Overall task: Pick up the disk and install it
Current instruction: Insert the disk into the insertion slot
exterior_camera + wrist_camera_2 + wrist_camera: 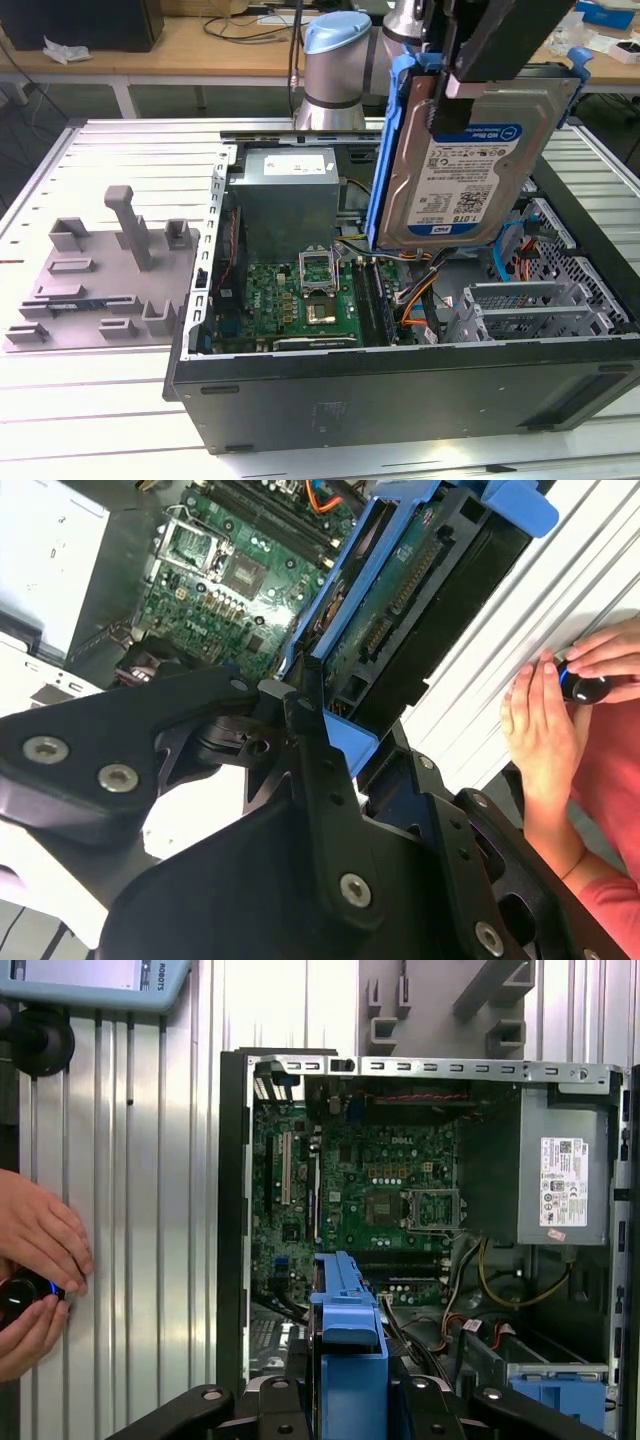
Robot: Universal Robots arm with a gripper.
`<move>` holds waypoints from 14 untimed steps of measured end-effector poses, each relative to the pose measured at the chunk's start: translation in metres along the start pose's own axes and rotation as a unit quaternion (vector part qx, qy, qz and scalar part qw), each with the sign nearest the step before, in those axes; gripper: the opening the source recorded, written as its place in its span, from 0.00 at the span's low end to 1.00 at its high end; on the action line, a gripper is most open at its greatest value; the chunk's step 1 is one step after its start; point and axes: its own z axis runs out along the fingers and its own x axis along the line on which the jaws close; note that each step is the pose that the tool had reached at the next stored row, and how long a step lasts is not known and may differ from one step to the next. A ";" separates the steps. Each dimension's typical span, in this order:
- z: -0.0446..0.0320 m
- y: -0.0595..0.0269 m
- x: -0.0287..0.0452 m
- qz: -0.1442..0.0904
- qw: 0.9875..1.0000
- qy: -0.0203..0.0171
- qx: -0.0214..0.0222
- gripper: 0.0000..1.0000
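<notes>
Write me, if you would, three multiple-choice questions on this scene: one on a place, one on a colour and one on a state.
1. Where is the disk?
A. Held in the air over the open case
B. Lying flat outside it
C. Fully slotted inside it

2. What colour is the carrier around the disk?
A. Red
B. Blue
C. Green

3. How is the tool?
A. Open, clear of the disk
B. Shut on the disk
C. Shut on nothing

Answers:
1 A: in the exterior view the disk hangs above the motherboard.
2 B: a bright blue frame edges it.
3 B: the tool clamps the disk's upper end.
</notes>
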 end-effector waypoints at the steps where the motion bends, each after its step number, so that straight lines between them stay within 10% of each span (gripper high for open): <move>1: 0.0000 -0.0018 0.0002 0.000 1.000 0.000 0.000 0.37; 14: 0.0001 -0.0425 0.0055 0.000 1.000 0.000 0.000 0.37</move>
